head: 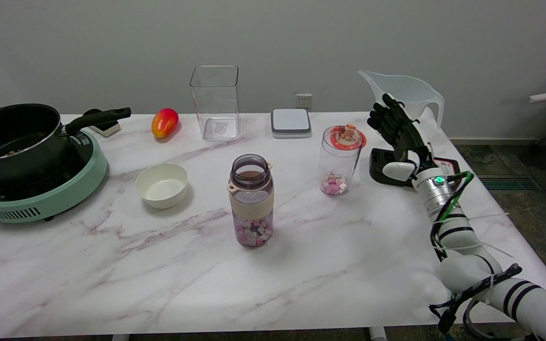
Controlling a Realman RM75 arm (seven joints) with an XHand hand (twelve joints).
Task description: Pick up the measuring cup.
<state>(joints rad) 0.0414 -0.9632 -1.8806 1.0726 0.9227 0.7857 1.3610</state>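
The measuring cup (408, 92) is a clear plastic jug with a spout to the left and a handle to the right, standing at the table's back right. My right hand (398, 137) is raised in front of it, fingers apart and pointing up-left, holding nothing. The hand covers the cup's lower body from this view; I cannot tell whether it touches the cup.
A black device with a red label (381, 166) lies under my wrist. An open clear tumbler (339, 158) with pink cubes stands just left. A bottle (251, 201), white bowl (161, 184), tall clear container (215, 102), grey scale (291, 122), mango (164, 122) and pot on cooker (26, 151) lie farther left.
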